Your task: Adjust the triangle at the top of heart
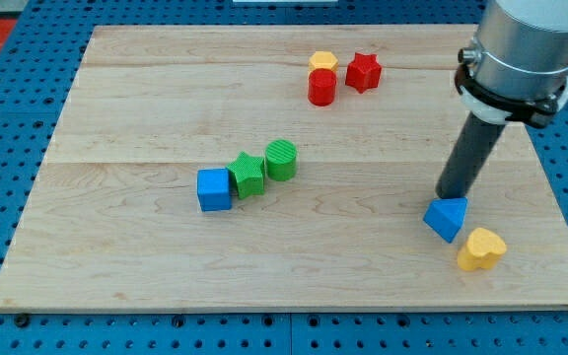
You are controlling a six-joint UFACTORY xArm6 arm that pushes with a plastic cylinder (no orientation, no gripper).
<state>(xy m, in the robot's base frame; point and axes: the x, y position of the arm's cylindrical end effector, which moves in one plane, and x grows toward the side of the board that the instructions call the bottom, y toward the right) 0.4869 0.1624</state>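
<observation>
A blue triangle block point(447, 217) lies near the view's lower right, just up and left of a yellow heart block point(481, 248); the two almost touch. My tip point(449, 195) stands at the triangle's upper edge, touching or nearly touching it. The dark rod rises from there to the grey arm housing point(521, 49) at the view's top right.
A blue cube point(214, 188), a green star point(248, 175) and a green cylinder point(281, 159) form a slanted row at the centre left. A red cylinder point(321, 87), a yellow hexagon point(323, 61) and a red star point(363, 71) cluster at the top. The wooden board point(116, 247) ends just below the heart.
</observation>
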